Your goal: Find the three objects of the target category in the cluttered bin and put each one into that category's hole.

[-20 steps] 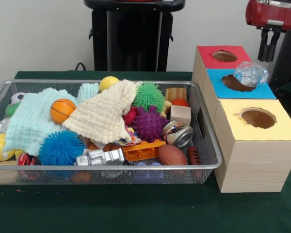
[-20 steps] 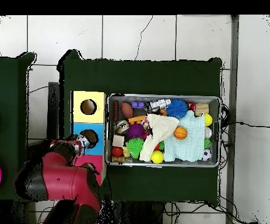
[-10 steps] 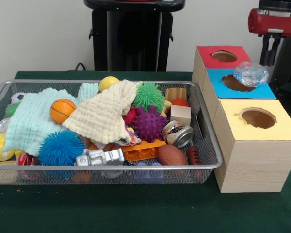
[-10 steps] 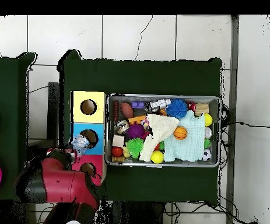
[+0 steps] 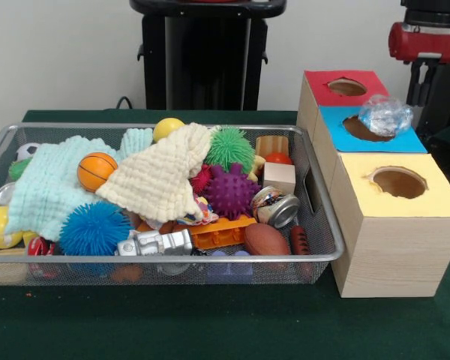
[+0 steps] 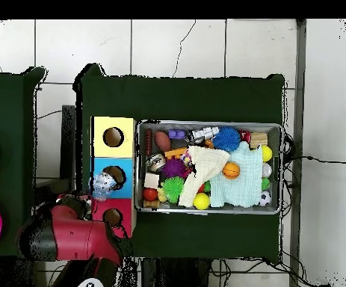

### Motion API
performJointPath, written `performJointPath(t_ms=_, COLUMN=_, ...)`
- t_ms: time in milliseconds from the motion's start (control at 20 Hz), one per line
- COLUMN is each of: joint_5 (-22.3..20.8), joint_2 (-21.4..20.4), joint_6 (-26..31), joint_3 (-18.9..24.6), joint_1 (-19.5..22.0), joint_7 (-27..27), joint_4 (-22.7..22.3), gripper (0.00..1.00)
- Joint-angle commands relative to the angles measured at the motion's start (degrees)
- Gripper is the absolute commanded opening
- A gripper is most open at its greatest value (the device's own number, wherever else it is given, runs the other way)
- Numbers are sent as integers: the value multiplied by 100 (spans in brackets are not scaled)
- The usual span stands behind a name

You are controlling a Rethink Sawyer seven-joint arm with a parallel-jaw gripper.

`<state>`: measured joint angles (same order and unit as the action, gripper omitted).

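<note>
Cloths (image 5: 154,180) cover bin (image 5: 326,225) clutter; clear ball (image 5: 386,115) beside blue hole (image 5: 364,129).

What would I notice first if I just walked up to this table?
Probably the silver wire mesh bin heaped with toys: a purple spiky ball in the middle, a fuzzy blue ball at the front, and a cream cloth on top. Beside it, a crinkly clear plastic ball sits on the blue-topped wooden box.

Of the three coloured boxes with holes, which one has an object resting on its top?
The blue box, the middle one of the row. A clear crinkly object lies at its hole's edge. The red box and yellow box have bare tops.
</note>
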<state>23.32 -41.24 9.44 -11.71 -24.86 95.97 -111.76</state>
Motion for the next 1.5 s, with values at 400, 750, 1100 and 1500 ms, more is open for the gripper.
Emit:
performJointPath(t_ms=400, joint_5=106, joint_2=480, joint_6=140, joint_3=-125, joint_1=-231, joint_7=1396, joint_4=-74, gripper=0)
performJointPath(t_ms=750, joint_5=100, joint_2=408, joint_6=49, joint_3=-83, joint_1=-188, joint_7=1362, joint_4=-166, gripper=0)
performJointPath(t_ms=1100, joint_5=113, joint_2=348, joint_6=247, joint_3=-154, joint_1=-170, joint_7=1305, joint_4=23, gripper=0)
performJointPath(t_ms=1500, joint_5=-31, joint_2=320, joint_6=840, joint_3=-674, joint_1=-306, joint_7=1118, joint_4=616, gripper=0)
